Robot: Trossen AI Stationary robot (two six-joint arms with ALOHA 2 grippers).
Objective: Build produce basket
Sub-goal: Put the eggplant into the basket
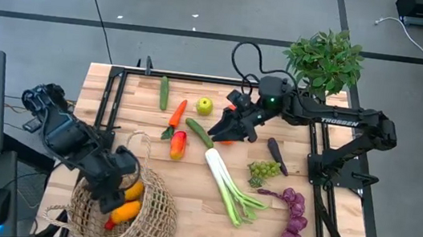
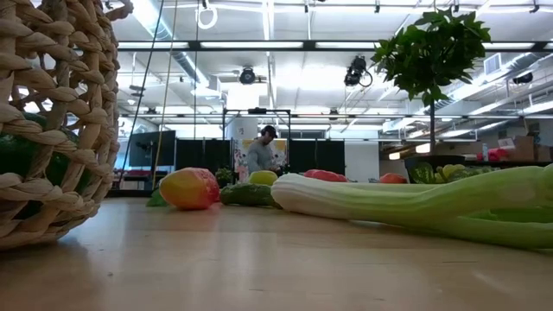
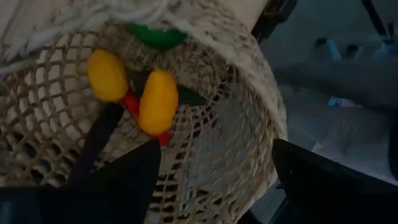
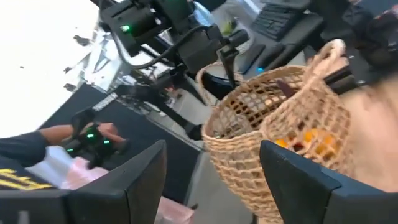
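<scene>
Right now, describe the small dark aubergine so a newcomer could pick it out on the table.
Start at the leafy potted plant at the table's far right corner and come toward the near edge, past the right arm. The aubergine lies on bare wood just beside the green grapes. It is the only near-black, slim piece outside the basket; its neighbours are green or purple clusters.

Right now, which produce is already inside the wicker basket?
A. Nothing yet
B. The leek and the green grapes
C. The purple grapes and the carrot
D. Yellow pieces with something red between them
D: the left wrist view looks into the basket and shows yellow pieces with a red bit between them; in the high view the leek, green grapes, purple grapes and carrot lie on the table.
</scene>
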